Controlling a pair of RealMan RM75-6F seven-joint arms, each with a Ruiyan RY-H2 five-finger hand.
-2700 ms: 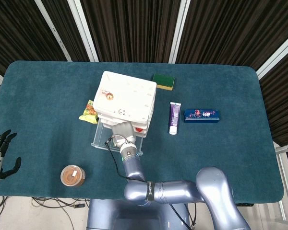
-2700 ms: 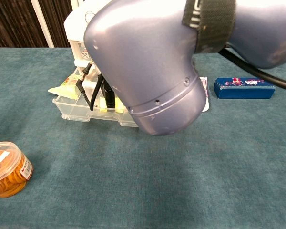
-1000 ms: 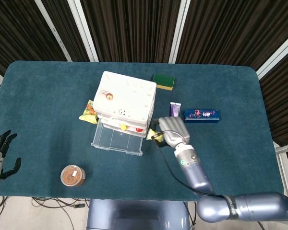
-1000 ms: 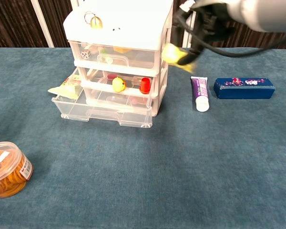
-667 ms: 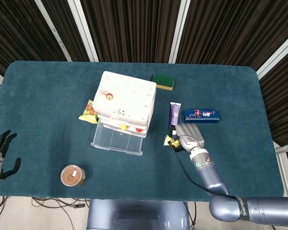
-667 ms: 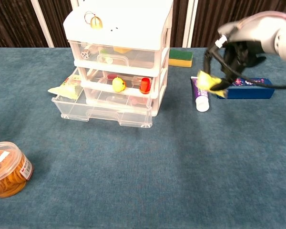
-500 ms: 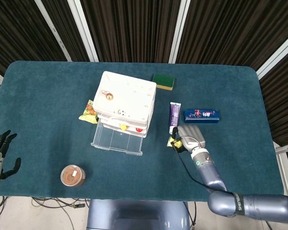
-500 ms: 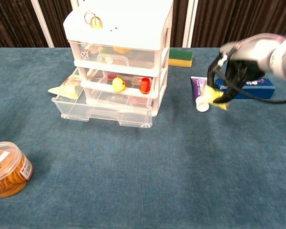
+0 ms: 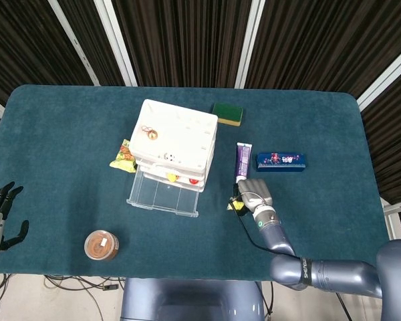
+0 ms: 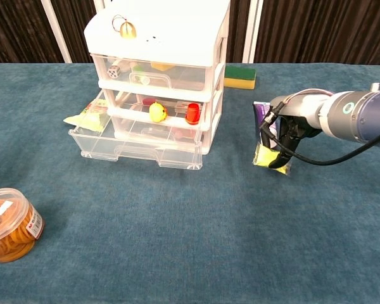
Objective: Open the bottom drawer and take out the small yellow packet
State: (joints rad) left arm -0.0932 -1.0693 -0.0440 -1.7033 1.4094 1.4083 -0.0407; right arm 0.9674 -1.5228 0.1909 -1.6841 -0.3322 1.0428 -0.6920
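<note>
The small yellow packet (image 10: 270,156) is pinched in the fingers of the right hand (image 10: 290,132), hanging below them with its lower edge at or just above the teal cloth surface (image 10: 196,240); contact cannot be told. In the head view the right hand (image 9: 255,192) is seen to the right of the white three-tier plastic drawer unit (image 9: 175,142), the packet (image 9: 236,204) showing at its left edge. The packet is judged to be held low and clear of the unit so that it can be set down on open cloth. The hand lies just in front of the purple toothpaste tube (image 9: 241,161), which is partly hidden behind it in the chest view, so a release here should be kept short of the tube.

The clear bottom drawer (image 10: 137,145) of the unit is pulled out and no packet is seen in it, so the opening and taking out are judged done, with only the setting down left. Further right of the unit, beyond the tube, lies a dark blue rectangular box (image 9: 280,161); behind the unit, a green and yellow sponge (image 10: 239,76). A yellow-green snack bag (image 9: 123,157) rests against the unit's left side, and a round orange-filled jar with a clear lid (image 10: 9,225) stands well to its front left.

The left hand (image 9: 0,214) is kept far left of the unit at the surface's edge, its fingers spread and holding nothing.
</note>
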